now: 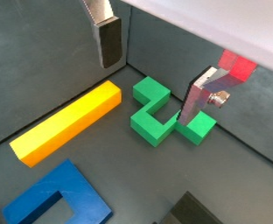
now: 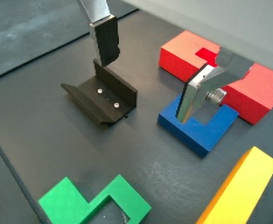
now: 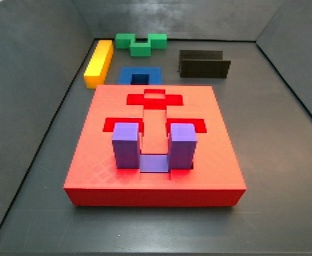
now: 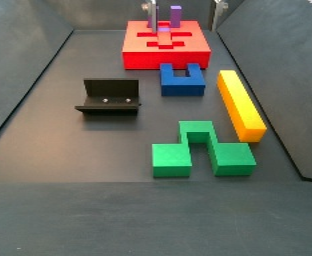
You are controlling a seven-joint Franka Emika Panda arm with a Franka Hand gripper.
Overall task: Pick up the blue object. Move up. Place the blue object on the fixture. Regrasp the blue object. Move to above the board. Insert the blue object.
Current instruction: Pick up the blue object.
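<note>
Dark grey flooring with raised grey walls encloses the scene. On it the blue object (image 4: 183,78) lies flat, its notch facing the board (image 4: 166,45), just in front of that red slab and beside the yellow bar (image 4: 240,102); in a side view (image 3: 141,77) only its top shows past the board's far edge, and in a wrist view (image 1: 59,199) the frame edge cuts it. The fixture (image 4: 109,97) stands apart to one side, empty, also seen in a wrist view (image 2: 101,95). The green block (image 4: 199,149) lies beyond the bar's far end from the board. A purple U-shaped block (image 3: 148,146) sits upright in the board's recess. The hand (image 2: 150,70) hangs above the floor, fingers (image 2: 105,39) spread and gripping nothing; one finger partly hides the blue object in a wrist view (image 2: 202,129). In one side view the fingers show at the top edge; in the other the hand is out of view.
</note>
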